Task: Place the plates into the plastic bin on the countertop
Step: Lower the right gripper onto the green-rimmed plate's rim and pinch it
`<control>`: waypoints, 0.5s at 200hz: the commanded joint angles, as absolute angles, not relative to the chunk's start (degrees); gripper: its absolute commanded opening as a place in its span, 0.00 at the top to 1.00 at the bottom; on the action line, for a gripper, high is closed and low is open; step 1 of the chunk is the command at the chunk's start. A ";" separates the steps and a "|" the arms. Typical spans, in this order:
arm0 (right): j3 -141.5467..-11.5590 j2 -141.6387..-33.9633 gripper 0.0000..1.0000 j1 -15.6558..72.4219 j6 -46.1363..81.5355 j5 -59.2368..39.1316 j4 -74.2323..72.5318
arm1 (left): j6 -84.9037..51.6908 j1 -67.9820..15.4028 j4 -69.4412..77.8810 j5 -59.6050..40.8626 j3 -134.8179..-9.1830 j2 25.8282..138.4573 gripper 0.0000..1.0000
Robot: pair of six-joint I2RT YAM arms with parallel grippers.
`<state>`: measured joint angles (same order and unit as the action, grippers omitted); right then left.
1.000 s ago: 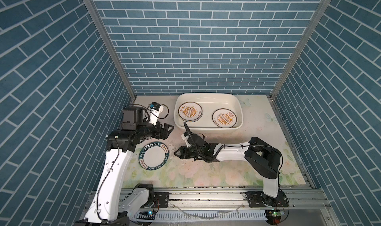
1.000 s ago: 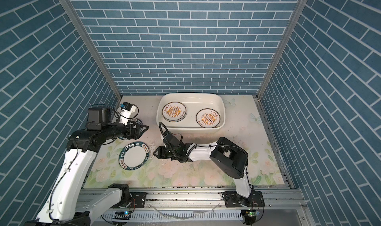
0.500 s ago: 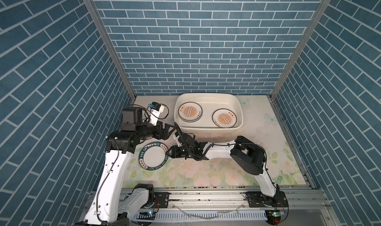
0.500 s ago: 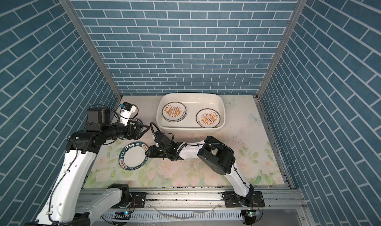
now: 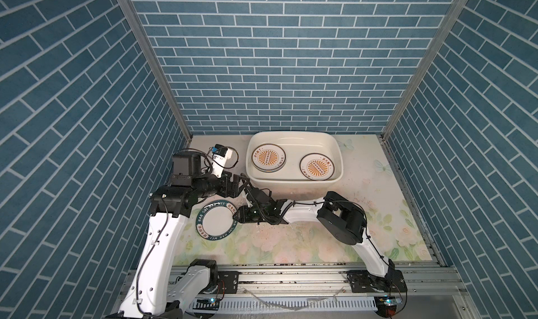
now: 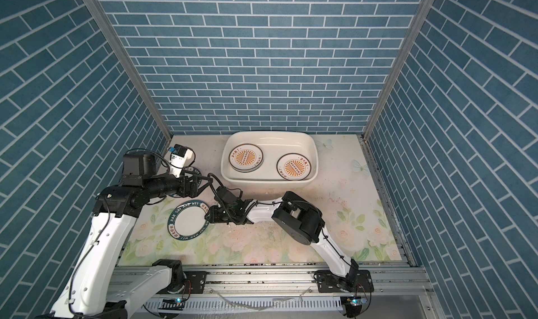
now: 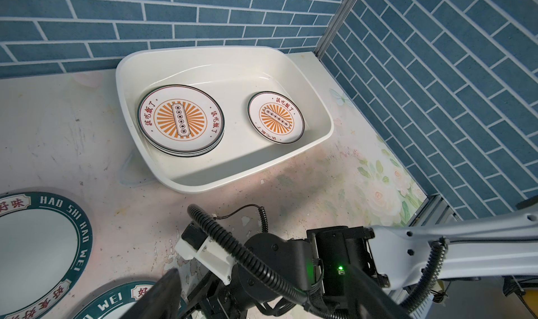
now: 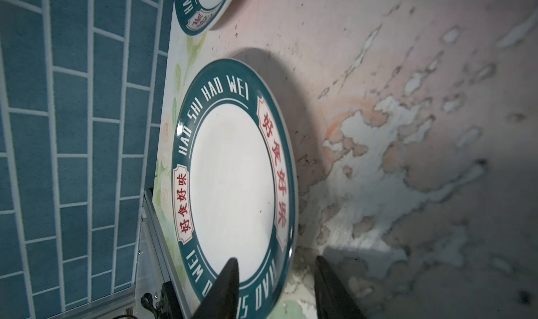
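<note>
Teal-banded plate (image 8: 233, 172), rim between parted jaws of right end effector (image 8: 276, 260)

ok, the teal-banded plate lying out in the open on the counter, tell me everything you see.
The plate is round, glossy, ceramic-looking: plain white centre, wide dark teal band lettered HAO SHI HAO WEI in white, two pale panels of red Chinese characters. It lies flat, face up, on the countertop, apart from the bin and from a matching plate. The right gripper straddles its rim with open jaws, not yet closed; contact is unclear.
</note>
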<state>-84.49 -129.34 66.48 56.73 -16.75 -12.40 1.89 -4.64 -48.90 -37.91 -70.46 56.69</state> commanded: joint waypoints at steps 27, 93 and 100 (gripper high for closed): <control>-87.09 -132.19 0.58 66.71 57.21 -17.23 -9.77 | 1.26 -4.39 -47.81 -39.46 -70.74 56.82 0.11; -89.14 -134.47 0.65 66.53 57.60 -15.13 -6.10 | 0.99 -4.39 -47.46 -40.01 -70.11 56.51 0.11; -88.91 -134.47 0.66 66.58 57.73 -14.97 -6.19 | 0.99 -4.40 -47.46 -40.16 -70.05 56.37 0.11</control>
